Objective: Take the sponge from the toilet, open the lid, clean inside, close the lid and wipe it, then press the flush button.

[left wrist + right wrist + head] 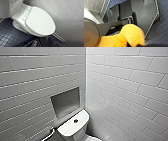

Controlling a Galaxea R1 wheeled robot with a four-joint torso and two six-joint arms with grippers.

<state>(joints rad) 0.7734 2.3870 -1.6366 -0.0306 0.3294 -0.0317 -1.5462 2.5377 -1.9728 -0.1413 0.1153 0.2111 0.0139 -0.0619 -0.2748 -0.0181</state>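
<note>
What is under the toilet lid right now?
The lid lies shut on the toilet. A thin edge of the seat shows beneath its rim; everything inside is covered, so it cannot be seen.

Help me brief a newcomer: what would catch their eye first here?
The orange sponge looms large in the right wrist view. The white lid lies closed on the toilet in the left wrist view; the dark flush button dots the tank top.

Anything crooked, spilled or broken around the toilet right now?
Nothing stands out. The lid lies closed and square on the toilet, the floor tiles beside it show no spill, and the sponge looks whole, only bent.
</note>
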